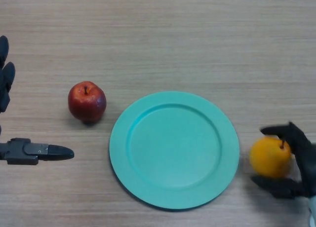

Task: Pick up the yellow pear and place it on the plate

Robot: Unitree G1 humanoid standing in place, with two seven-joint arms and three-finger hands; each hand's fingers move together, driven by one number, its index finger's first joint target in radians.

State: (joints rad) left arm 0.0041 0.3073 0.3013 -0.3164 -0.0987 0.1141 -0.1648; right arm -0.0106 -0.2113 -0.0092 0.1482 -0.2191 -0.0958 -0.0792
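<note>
The yellow pear [269, 158] sits at the right of the table, just beside the right rim of the teal plate [148, 187]. My right hand [301, 155] comes in from the right edge and its fingers and thumb curl round the pear from above and below. The plate holds nothing and lies in the middle of the table. My left hand [34, 151] is at the left edge, fingers straight, holding nothing, well away from the pear.
A red apple [87, 101] stands upright to the left of the plate, between it and my left hand. The wooden table [197, 39] stretches bare behind the plate.
</note>
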